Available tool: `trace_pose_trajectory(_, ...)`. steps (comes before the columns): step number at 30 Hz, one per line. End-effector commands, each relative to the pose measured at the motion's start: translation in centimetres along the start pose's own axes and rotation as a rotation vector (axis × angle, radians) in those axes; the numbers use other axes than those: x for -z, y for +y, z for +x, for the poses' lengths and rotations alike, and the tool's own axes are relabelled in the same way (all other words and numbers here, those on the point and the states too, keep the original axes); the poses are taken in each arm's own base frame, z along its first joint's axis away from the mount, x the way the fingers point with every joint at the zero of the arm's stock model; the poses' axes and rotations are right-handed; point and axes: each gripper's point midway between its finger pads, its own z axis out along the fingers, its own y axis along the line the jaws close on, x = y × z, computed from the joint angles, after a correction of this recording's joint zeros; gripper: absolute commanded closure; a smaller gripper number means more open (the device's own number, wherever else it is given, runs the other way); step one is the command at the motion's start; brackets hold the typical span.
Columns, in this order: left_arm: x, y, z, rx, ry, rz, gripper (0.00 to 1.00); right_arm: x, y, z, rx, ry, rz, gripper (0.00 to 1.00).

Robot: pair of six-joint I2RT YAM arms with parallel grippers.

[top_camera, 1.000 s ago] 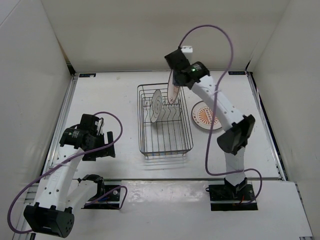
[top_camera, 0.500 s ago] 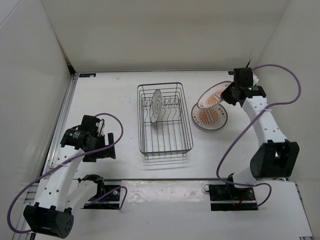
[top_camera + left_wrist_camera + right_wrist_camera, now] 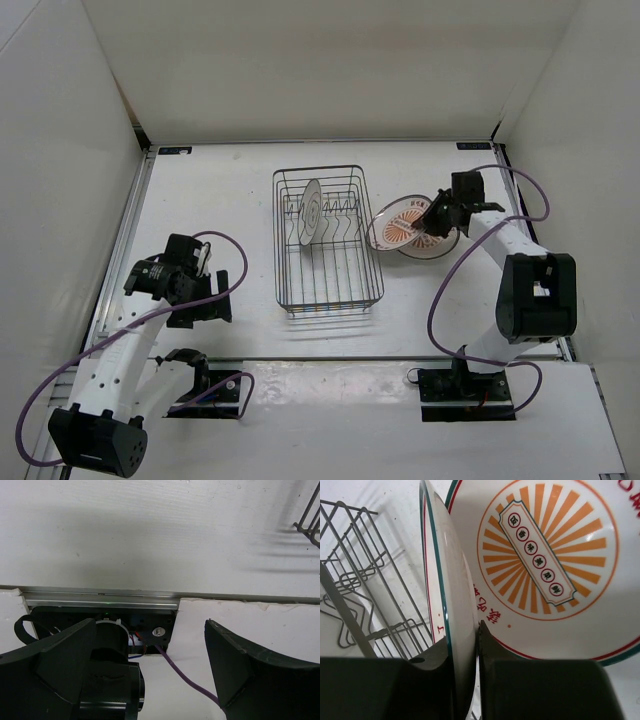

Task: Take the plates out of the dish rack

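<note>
The dark wire dish rack [image 3: 329, 307] stands mid-table with one white, grey-patterned plate [image 3: 312, 211] upright between its prongs. Right of the rack another plate [image 3: 443, 246] lies flat on the table. My right gripper [image 3: 436, 216] is shut on the rim of a further plate [image 3: 396, 225], held tilted just above the flat one. The right wrist view shows that held plate [image 3: 445, 575] edge-on between the fingers, with the flat plate [image 3: 545, 555] behind it and the rack [image 3: 365, 580] to the left. My left gripper [image 3: 214, 298] stands open and empty, far left of the rack.
White walls enclose the table on three sides. In the left wrist view the open fingers [image 3: 250, 670] hang over the table's near edge strip [image 3: 100, 600] and the arm's base with a purple cable; a rack corner [image 3: 310, 520] shows top right.
My right arm carried the plate from above the rack rightward and lowered it over the flat plate. The left arm has barely moved.
</note>
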Motion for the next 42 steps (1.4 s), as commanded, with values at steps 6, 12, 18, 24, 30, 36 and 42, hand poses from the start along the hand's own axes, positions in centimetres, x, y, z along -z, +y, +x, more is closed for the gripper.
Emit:
trace_pose_trajectory(6, 0.1, -0.3, -0.5, -0.014, -0.018, 0.016, 0.0, 0.7, 0.5, -2.4, -0.01, -0.148, -0.111, 1.0)
trace_pose_trajectory(12, 0.0, -0.3, -0.4, -0.015, -0.005, 0.014, 0.0, 1.7, 1.8, -5.7, -0.091, -0.241, -0.211, 1.0)
trace_pose_trajectory(18, -0.1, -0.2, -0.1, -0.018, 0.006, 0.009, 0.0, 1.8, -0.2, -6.8, -0.158, -0.263, -0.174, 1.0)
trace_pose_trajectory(24, -0.2, 0.0, 0.0, -0.021, 0.004, 0.005, 0.0, 1.4, -2.3, -5.5, -0.186, -0.216, -0.137, 1.0)
trace_pose_trajectory(30, -0.3, -0.1, -0.1, -0.021, 0.004, 0.007, 0.0, 1.0, -4.8, -2.8, -0.23, -0.155, -0.071, 1.0)
trace_pose_trajectory(36, -0.3, -0.1, -0.1, -0.021, 0.004, 0.003, 0.0, 0.9, -7.3, -0.7, -0.265, -0.092, 0.022, 0.87)
trace_pose_trajectory(42, -0.3, -0.1, -0.1, -0.018, 0.008, 0.005, 0.0, 1.2, -9.1, 0.9, -0.334, -0.012, 0.119, 0.4)
